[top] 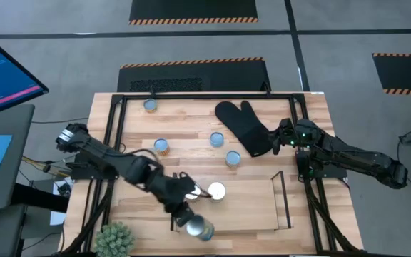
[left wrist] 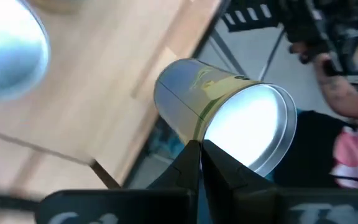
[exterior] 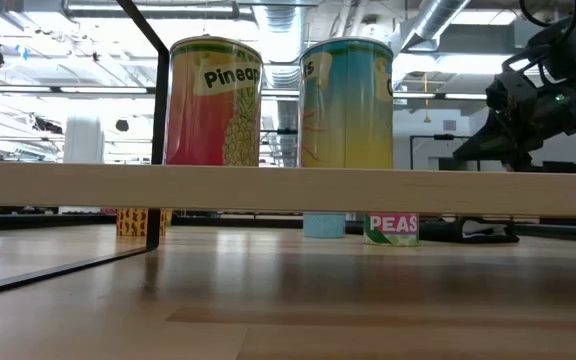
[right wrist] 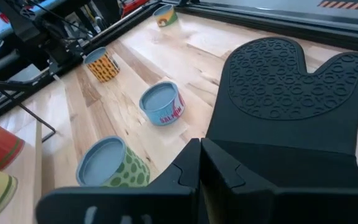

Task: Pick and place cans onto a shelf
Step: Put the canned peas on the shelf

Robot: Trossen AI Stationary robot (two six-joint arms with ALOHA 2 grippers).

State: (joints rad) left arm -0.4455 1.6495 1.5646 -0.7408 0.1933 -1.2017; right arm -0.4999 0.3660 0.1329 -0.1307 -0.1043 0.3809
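Note:
My left gripper (top: 186, 214) is shut on a can with a yellow-green label (left wrist: 222, 112), over the near left corner of the shelf (top: 252, 208). In the low view two tall cans stand on the shelf's wooden base: a pineapple can (exterior: 215, 100) and a blue-yellow can (exterior: 346, 100). From above, a white-topped can (top: 216, 190) shows on the shelf. Several small cans stand on the table, among them one (top: 161, 146) left of centre and one (top: 232, 158) near the mitt. My right gripper (right wrist: 201, 152) is shut beside the black oven mitt (top: 245, 127). My left gripper pinches the rim (left wrist: 211, 144) of the can's shiny metal end between its two fingers. The fingers slant down from the table's far left. The can is lifted clear and tipped over, its metal end turned toward the wrist camera. My right gripper is at the mitt's cuff (right wrist: 278, 158); I cannot tell whether it touches it.
A black outer frame (top: 113, 128) runs around the table. A small green plant (top: 114, 239) stands at the near left corner. In the left wrist view a person (left wrist: 353, 143) shows beyond the table's edge. Bare wood lies right of the cans on the shelf.

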